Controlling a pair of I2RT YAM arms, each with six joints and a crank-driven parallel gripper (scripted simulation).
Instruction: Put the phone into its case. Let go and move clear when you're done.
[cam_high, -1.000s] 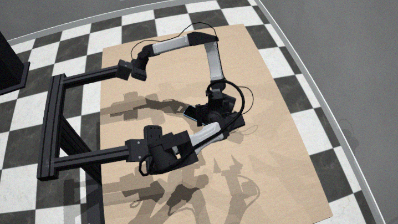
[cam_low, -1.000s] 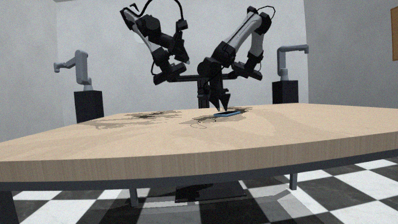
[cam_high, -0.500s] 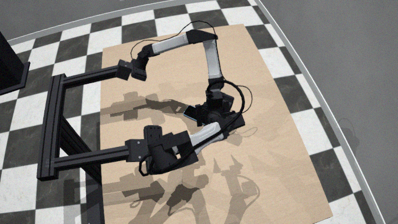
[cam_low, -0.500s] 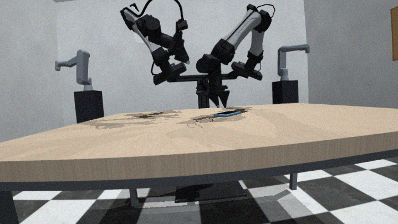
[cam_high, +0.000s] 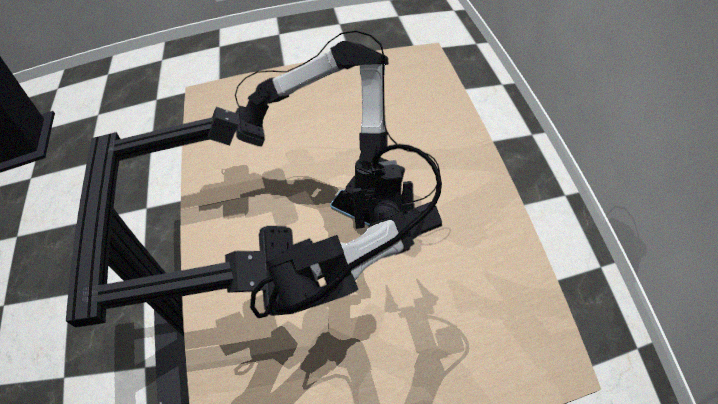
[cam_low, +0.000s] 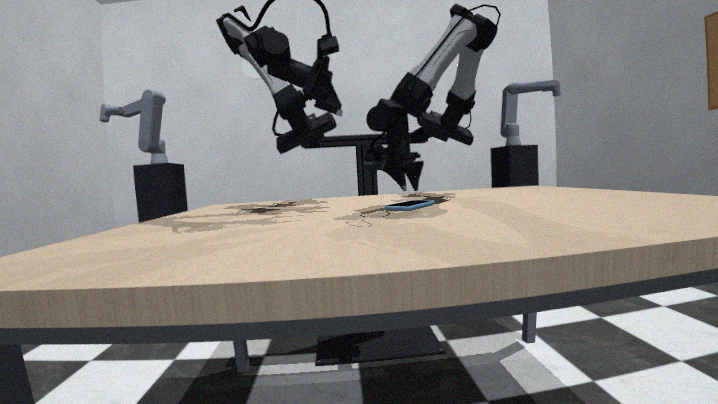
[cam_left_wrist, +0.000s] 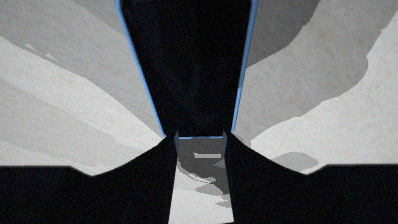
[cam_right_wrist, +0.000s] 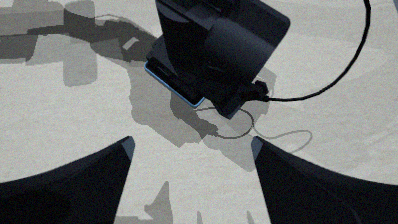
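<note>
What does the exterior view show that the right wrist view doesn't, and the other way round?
Only the exterior view: the table's thick front edge, the checkered floor, and two grey robot arms on black stands near the back wall.

Only the right wrist view: the right gripper from behind its own open fingers, looking down between them.

Both: the phone in its blue-edged case on the table, and the left gripper's arm.

Pale wooden table, checkered floor
</note>
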